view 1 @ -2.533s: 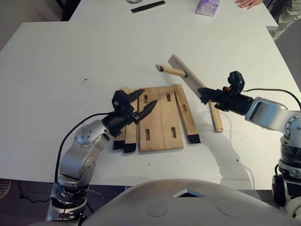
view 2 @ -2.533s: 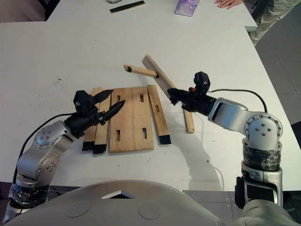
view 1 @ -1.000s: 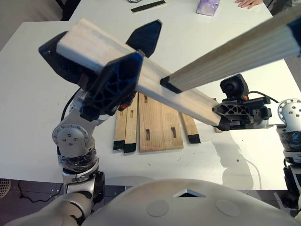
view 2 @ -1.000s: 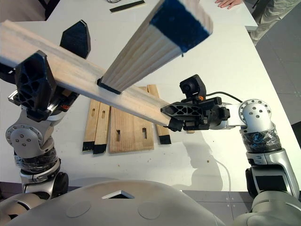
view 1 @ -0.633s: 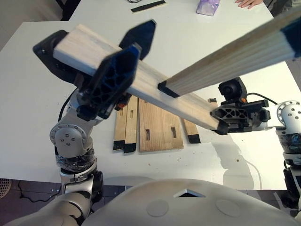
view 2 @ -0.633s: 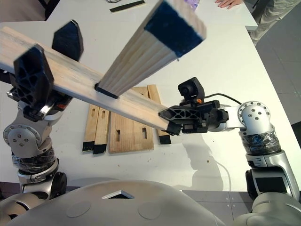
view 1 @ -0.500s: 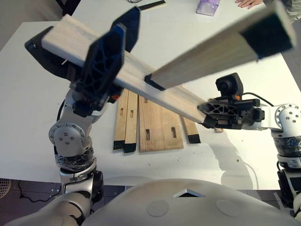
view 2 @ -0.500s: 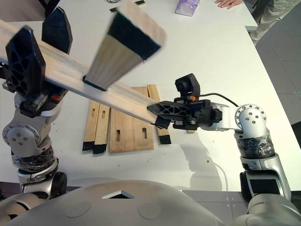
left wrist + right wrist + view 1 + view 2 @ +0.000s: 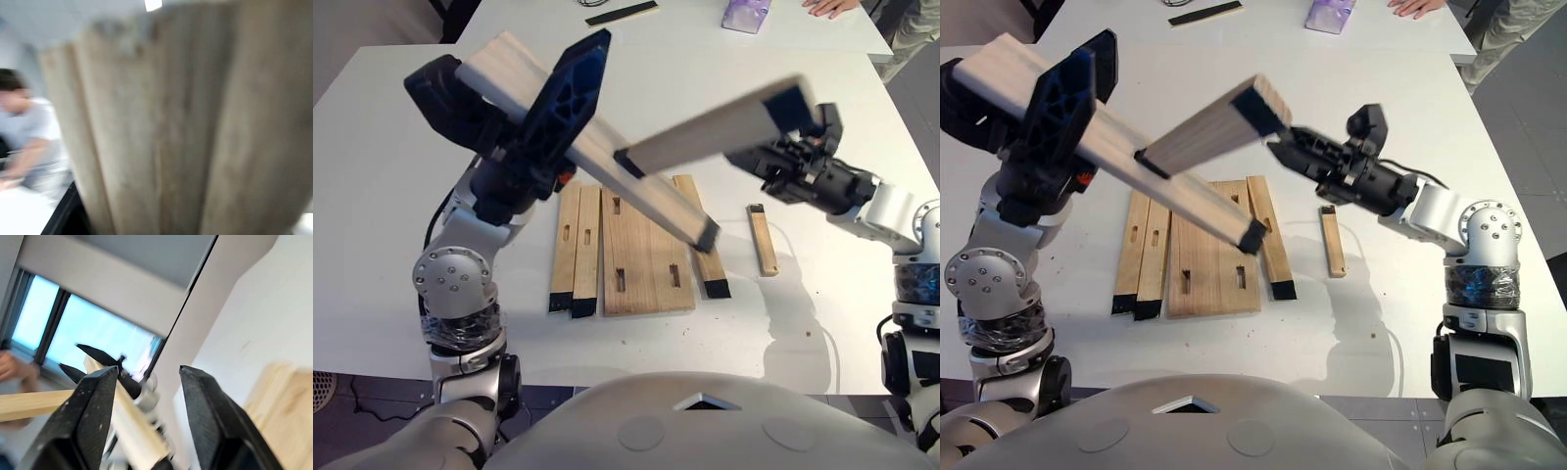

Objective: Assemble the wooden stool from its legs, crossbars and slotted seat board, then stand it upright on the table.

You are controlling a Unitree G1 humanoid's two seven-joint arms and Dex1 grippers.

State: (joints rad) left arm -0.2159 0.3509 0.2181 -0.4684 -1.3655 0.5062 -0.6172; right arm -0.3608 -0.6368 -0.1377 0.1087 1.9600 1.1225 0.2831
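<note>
Up over the white table [image 9: 1410, 98], left gripper [image 9: 1082, 76] clamps the pale wooden T-shaped leg-and-crossbar piece [image 9: 1170, 191]; right gripper [image 9: 1295, 143] gapes empty. I'd steady its crossbar [image 9: 1205, 127] first.

No writing, label or number is legible on the seat board [image 9: 646, 279], the table [image 9: 372, 245], or the purple packet [image 9: 745, 15] at twelve o'clock.
</note>
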